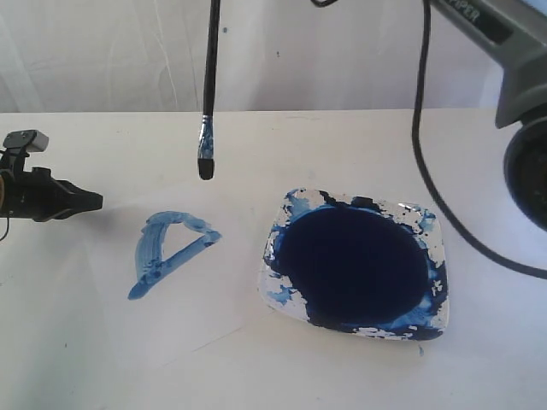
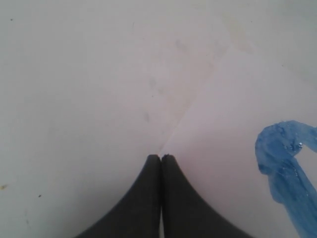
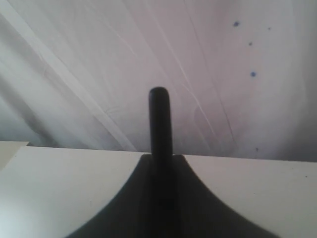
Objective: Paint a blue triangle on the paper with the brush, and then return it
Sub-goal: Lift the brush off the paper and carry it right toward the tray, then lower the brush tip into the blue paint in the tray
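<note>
The brush (image 1: pixel 208 94) hangs upright in the air, its blue-stained tip over the table behind the blue triangle (image 1: pixel 171 249). That triangle is a streaky light-blue outline on the white paper (image 1: pixel 201 299). In the right wrist view my right gripper (image 3: pixel 161 157) is shut on the brush handle (image 3: pixel 159 119), whose black end sticks out past the jaws. In the exterior view this gripper is above the frame. My left gripper (image 1: pixel 96 202) is shut with nothing in it, low at the paper's left. Its fingertips (image 2: pixel 154 159) sit at the paper's edge (image 2: pixel 233 124), near a corner of the triangle (image 2: pixel 287 166).
A square white dish (image 1: pixel 432 226) holding a large dark navy paint pool (image 1: pixel 355 260) stands right of the paper. The right arm's grey body (image 1: pixel 521 85) and a black cable (image 1: pixel 423 128) hang at the upper right. A white backdrop closes off the table's far edge.
</note>
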Controlling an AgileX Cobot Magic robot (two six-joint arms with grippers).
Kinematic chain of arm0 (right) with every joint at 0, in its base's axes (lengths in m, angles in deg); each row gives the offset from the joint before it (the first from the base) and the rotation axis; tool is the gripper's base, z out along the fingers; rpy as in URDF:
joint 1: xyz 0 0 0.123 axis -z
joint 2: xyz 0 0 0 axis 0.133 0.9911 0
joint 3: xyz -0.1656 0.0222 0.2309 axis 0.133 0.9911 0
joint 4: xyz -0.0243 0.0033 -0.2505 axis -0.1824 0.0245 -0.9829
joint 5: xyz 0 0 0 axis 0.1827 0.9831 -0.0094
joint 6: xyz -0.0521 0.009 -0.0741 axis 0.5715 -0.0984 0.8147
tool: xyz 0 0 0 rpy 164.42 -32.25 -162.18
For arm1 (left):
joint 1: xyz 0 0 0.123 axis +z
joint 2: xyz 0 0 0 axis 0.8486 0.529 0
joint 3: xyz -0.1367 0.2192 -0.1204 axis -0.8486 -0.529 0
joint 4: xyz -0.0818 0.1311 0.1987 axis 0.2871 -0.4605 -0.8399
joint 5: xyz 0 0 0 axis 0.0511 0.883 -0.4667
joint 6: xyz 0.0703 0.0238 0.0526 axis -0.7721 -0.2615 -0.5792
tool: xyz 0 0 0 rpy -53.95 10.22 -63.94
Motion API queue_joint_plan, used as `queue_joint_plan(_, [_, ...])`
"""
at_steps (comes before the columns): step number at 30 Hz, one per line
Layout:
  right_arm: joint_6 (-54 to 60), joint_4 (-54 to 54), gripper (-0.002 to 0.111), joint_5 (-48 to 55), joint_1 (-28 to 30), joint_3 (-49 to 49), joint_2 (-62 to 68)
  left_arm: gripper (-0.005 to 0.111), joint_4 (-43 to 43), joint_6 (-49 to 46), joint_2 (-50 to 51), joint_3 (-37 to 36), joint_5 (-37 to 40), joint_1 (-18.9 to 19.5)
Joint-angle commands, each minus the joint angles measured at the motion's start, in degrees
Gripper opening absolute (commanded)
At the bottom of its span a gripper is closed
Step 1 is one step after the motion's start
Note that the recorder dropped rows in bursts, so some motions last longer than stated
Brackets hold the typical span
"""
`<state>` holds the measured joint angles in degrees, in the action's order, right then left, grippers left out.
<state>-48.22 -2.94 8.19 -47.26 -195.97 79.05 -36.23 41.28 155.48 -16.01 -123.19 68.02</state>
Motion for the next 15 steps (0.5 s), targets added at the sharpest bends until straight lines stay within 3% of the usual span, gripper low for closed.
queue_joint_plan(1, [1.61,0.0,0.0,3.32,1.48,0.25,-3.68,0.0,0.39,-0.12,-0.14,-0.33,0.17,0.21])
queue_joint_plan(5, [1.61,0.0,0.0,3.44,2.45,3.68,-7.05,0.0,0.39,-0.12,-0.14,-0.33,0.17,0.21])
queue_joint_plan(15, [3.44,0.4,0.0,-3.45,4.27,34.95,-23.75,0.0,0.39,-0.12,-0.14,-0.33,0.17,0.21])
